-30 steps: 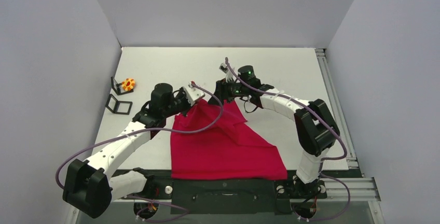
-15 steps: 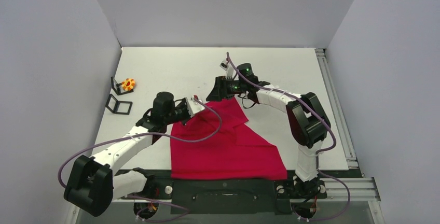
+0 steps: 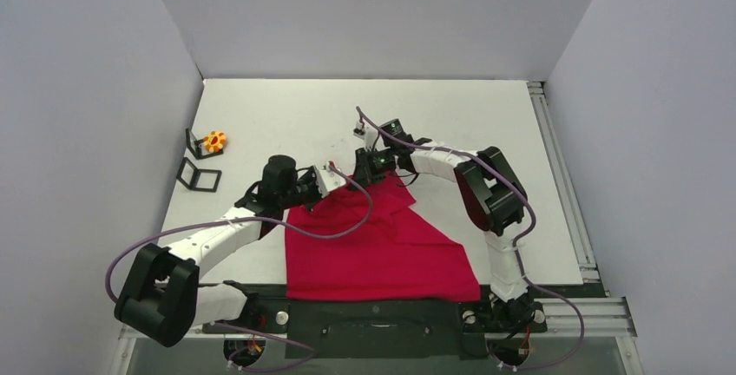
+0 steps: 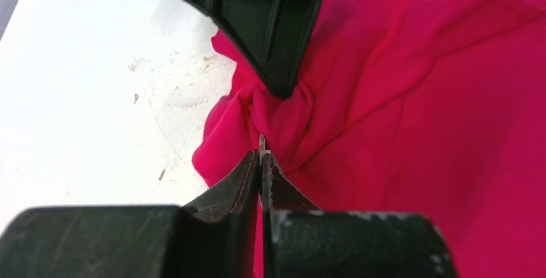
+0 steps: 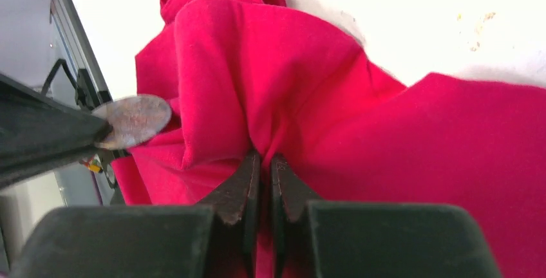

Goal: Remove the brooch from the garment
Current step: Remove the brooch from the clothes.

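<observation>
The red garment (image 3: 382,245) lies on the white table, its far left corner bunched into folds (image 4: 386,65). My left gripper (image 3: 337,179) (image 4: 261,159) is shut on the brooch (image 5: 133,121), a thin round grey metal disc. In the left wrist view the brooch (image 4: 261,141) shows edge-on between the tips, right against the fold. My right gripper (image 3: 369,167) (image 5: 264,162) is shut on a pinch of the garment (image 5: 309,85) beside it. One of the right gripper's fingers (image 4: 273,33) presses into the cloth just beyond the left gripper's tips.
An orange flower-shaped piece (image 3: 214,141) and two small black stands (image 3: 198,174) sit at the table's far left. Grey walls enclose the table on three sides. A metal rail (image 3: 555,167) runs along the right edge. Purple cables loop over both arms.
The right gripper came down onto the bunched corner and shut on the cloth. The left gripper drew slightly toward the near side, still shut.
</observation>
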Controlling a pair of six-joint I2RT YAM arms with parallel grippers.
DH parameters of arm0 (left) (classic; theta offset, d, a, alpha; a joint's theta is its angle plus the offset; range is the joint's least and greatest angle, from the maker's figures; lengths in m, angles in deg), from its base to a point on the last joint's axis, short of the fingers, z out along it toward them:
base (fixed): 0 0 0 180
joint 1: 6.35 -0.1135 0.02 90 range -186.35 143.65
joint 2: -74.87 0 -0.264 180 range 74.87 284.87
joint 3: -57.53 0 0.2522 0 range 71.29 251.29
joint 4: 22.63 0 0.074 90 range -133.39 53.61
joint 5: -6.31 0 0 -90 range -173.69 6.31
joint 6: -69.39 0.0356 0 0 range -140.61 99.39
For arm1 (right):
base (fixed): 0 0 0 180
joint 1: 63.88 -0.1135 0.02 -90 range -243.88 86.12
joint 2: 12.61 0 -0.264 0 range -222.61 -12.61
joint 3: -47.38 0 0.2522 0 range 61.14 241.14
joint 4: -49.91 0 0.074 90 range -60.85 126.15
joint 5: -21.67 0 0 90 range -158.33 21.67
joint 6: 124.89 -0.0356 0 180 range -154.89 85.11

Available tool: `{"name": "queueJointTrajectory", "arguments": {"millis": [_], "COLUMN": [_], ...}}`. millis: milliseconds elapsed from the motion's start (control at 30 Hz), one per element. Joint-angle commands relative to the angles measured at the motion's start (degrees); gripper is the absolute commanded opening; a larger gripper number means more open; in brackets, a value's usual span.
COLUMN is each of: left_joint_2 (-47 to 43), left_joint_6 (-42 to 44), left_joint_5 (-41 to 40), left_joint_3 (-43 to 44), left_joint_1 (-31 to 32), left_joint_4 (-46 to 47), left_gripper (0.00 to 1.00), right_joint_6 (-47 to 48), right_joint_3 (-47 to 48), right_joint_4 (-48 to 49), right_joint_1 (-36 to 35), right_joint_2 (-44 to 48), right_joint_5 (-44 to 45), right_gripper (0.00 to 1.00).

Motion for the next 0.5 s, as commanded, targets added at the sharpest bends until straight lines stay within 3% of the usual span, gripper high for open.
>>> {"name": "queueJointTrajectory", "arguments": {"millis": [0, 200, 467], "left_joint_2": [0.72, 2.56, 5.42], "left_joint_6": [-1.64, -12.43, -35.20], "left_joint_5": [-3.45, -5.75, -3.03], "left_joint_3": [-0.22, 1.21, 5.36], "left_joint_1": [-0.53, -1.00, -1.02], "left_joint_4": [2.07, 8.33, 18.80], "left_gripper": [0.00, 0.00, 0.00], "right_joint_6": [3.46, 11.32, 7.75], "right_joint_3": [-2.94, -5.15, -7.19], "right_joint_4": [-0.24, -8.12, -4.68], "right_joint_1": [1.38, -1.62, -2.59], "right_joint_2": [6.63, 10.05, 9.73], "right_joint_5": [-2.64, -0.15, 3.19], "right_gripper": [0.00, 0.00, 0.00]}}
